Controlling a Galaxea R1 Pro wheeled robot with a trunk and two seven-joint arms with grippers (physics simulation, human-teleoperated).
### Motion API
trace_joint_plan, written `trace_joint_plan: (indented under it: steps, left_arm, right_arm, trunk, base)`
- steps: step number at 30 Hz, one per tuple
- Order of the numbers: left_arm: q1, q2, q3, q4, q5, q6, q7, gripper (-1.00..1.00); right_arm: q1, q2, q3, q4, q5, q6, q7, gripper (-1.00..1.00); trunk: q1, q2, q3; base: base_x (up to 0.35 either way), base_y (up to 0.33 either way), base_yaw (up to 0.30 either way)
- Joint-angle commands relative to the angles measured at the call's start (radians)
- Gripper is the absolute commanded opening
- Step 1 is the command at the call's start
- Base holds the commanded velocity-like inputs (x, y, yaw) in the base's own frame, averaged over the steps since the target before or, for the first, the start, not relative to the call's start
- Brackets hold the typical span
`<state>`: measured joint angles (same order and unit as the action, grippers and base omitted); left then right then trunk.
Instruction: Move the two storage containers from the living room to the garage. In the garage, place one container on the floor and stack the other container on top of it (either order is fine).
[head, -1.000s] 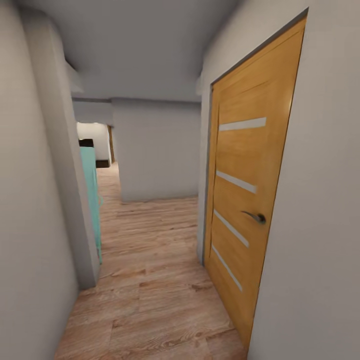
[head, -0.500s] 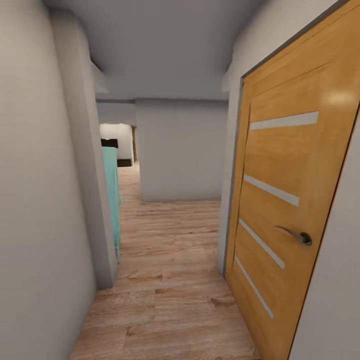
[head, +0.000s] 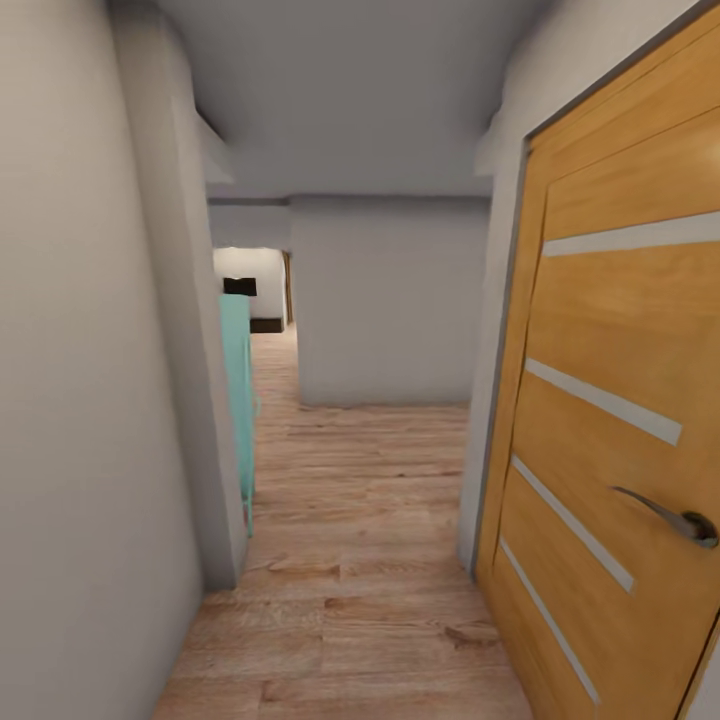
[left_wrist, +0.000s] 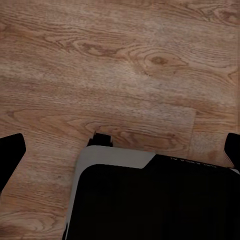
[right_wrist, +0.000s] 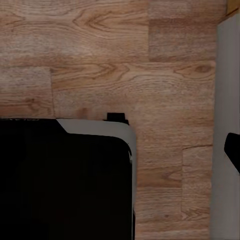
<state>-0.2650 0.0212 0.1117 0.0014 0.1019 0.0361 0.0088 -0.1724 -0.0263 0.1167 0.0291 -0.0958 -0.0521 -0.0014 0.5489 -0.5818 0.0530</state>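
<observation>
I'm in a hallway on plank floor, wooden door at 3 o'clock, teal furniture at 10; no containers in sight, both grippers spread wide and empty over my base, so the whole carrying job looks undone.

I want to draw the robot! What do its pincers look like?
The left pincer has two plain black fingertips, wedge-shaped with slanted ends. The right pincer's fingertip is plain black too, with the same slanted shape.
</observation>
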Motion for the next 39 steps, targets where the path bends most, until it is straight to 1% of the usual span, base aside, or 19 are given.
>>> trace_joint_plan:
  steps: [1, 30, 35, 39]
  left_arm:
    - [0.0, 0.0, 0.003, 0.0, 0.01, 0.004, 0.001, 1.0]
    - [0.0, 0.001, 0.003, 0.0, 0.01, 0.005, 0.002, 1.0]
    - [0.0, 0.0, 0.003, 0.0, 0.01, 0.005, 0.002, 1.0]
    - [0.0, 0.0, 0.003, 0.0, 0.01, 0.004, 0.002, 1.0]
  right_arm:
    - [-0.001, 0.0, 0.008, 0.003, -0.009, -0.006, 0.0, 1.0]
    - [-0.001, -0.003, 0.009, 0.003, -0.009, -0.006, 0.0, 1.0]
    - [-0.001, 0.008, 0.005, 0.003, -0.013, 0.001, 0.0, 1.0]
    - [0.0, 0.002, 0.006, 0.003, -0.013, 0.004, 0.0, 1.0]
  trunk:
    - [0.001, 0.0, 0.0]
    - [0.001, 0.0, 0.0]
    - [0.001, 0.0, 0.0]
    - [0.001, 0.0, 0.0]
  base:
    - [0.323, 0.0, 0.002]
    - [0.323, 0.0, 0.0]
    - [0.323, 0.0, 0.0]
    - [0.323, 0.0, 0.0]
